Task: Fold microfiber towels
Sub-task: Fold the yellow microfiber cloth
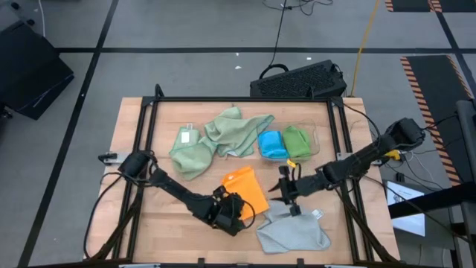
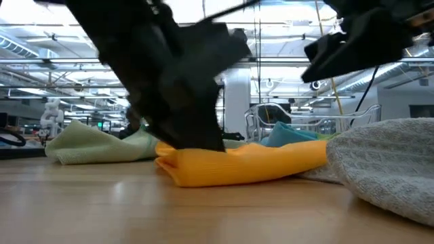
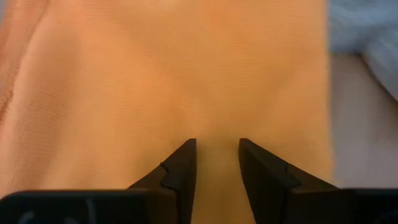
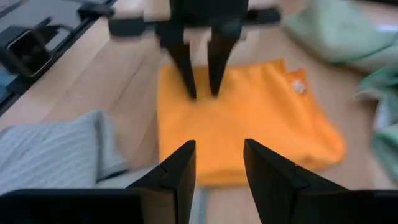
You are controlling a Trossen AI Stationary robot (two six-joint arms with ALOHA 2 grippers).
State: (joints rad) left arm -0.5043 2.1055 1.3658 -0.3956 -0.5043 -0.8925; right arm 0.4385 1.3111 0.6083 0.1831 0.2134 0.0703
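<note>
A folded orange towel (image 1: 249, 186) lies flat on the table's middle near part. My left gripper (image 1: 238, 208) stands at its near left edge, pointing steeply down, fingers a little open (image 3: 217, 146). My right gripper (image 1: 281, 190) hovers open just right of the orange towel, with nothing between its fingers (image 4: 219, 149). A light grey towel (image 1: 294, 232) lies crumpled at the near right. Two pale green towels (image 1: 195, 155) (image 1: 239, 130) lie bunched farther back. A blue towel (image 1: 271, 143) and a bright green towel (image 1: 297, 140) sit folded in a clear tray. My left gripper sets the tips of its parted fingers (image 4: 191, 93) down on the orange towel's top layer (image 3: 217, 124), near its edge. The fingers come from above, slanting. No cloth is gathered between them, and the towel stays flat on the table.
The clear tray (image 1: 317, 135) stands at the back right. A black frame rail (image 1: 245, 99) runs round the tabletop. Bare wood shows at the table's near left (image 1: 160, 223). A small white tag (image 1: 317, 214) lies by the grey towel.
</note>
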